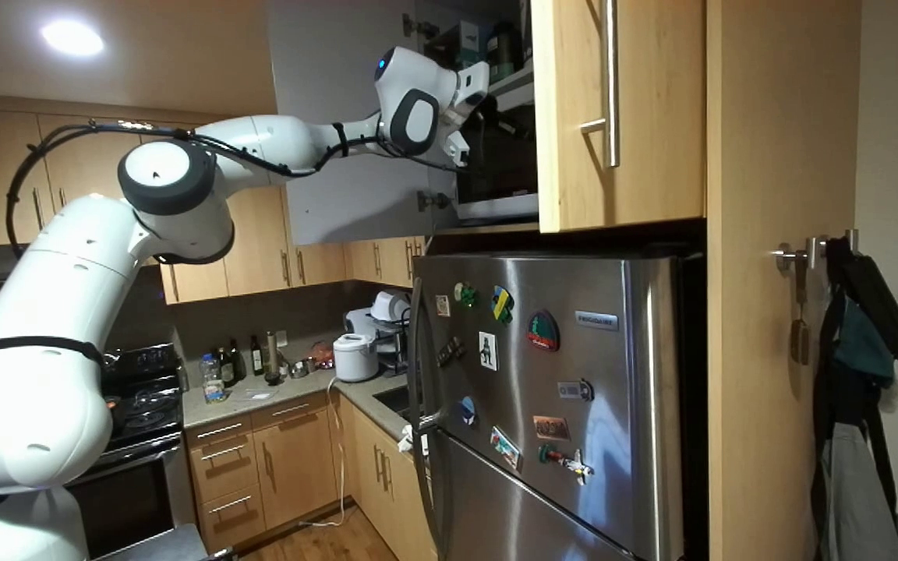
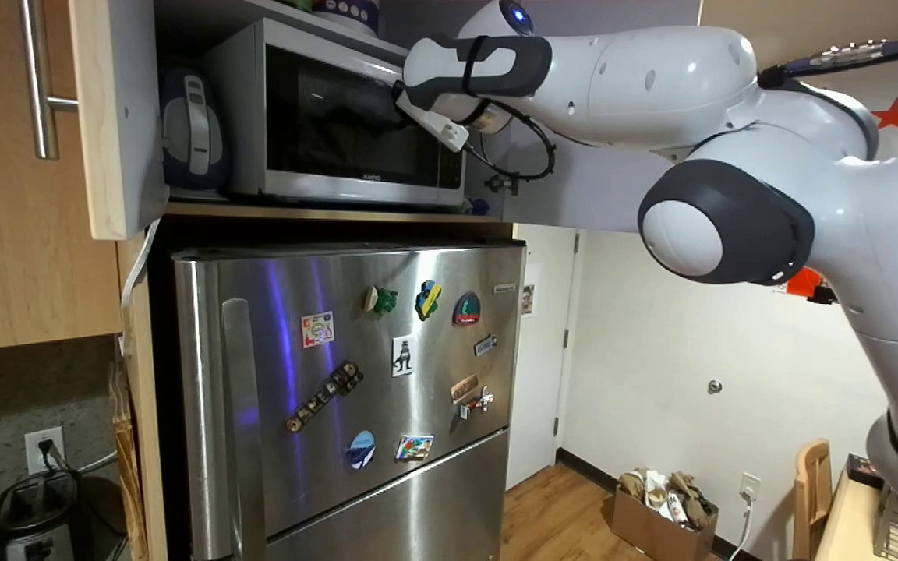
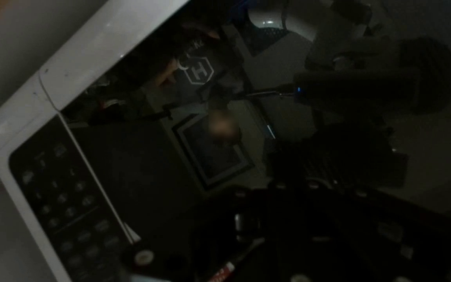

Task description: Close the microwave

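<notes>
The microwave (image 2: 336, 125) stands on the cabinet shelf (image 2: 309, 212), just behind its front edge; its door (image 2: 351, 117) appears flush, or nearly so. The gripper (image 1: 507, 123), jaws drawn together, faces the door; contact cannot be told. Firm closure calls for a slow, square push on the door's edge beside the control panel (image 3: 65, 201).

- In an exterior view, a cabinet door (image 1: 644, 132) hides part of the microwave (image 1: 497, 209).
- Beside the microwave, the opposite cabinet door (image 2: 137, 101) partly covers a blue appliance (image 2: 211, 167).
- Above the microwave, a container (image 2: 349, 11) is cut off by the top edge.
- Below the microwave, the bottom edge cuts off the refrigerator (image 2: 449, 491).
- On the microwave, the keypad (image 3: 69, 209) is too blurred to read.
- Before the microwave, the gripper (image 3: 288, 186) fades into darkness, its outline unclear.
</notes>
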